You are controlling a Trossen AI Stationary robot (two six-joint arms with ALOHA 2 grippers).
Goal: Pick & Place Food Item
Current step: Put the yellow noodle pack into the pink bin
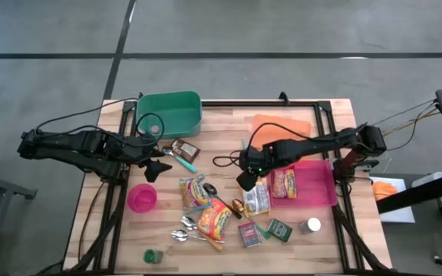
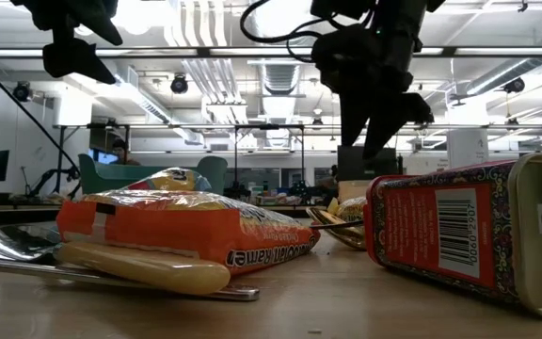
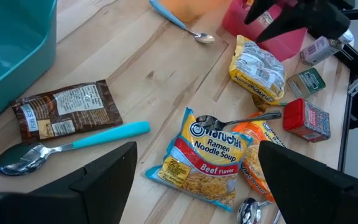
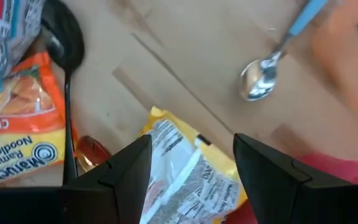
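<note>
Yellow noodle packet (image 4: 188,171) below right fingers (image 4: 129,171), ungripped.

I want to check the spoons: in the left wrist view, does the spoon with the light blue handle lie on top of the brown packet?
No. The blue-handled spoon lies on bare wood beside the brown packet, not on it.

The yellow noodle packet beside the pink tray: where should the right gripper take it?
Across the narrow width of the yellow noodle packet, from straight above. It lies flat, one long edge against the pink tray, and the open right gripper hovers over its end.
</note>
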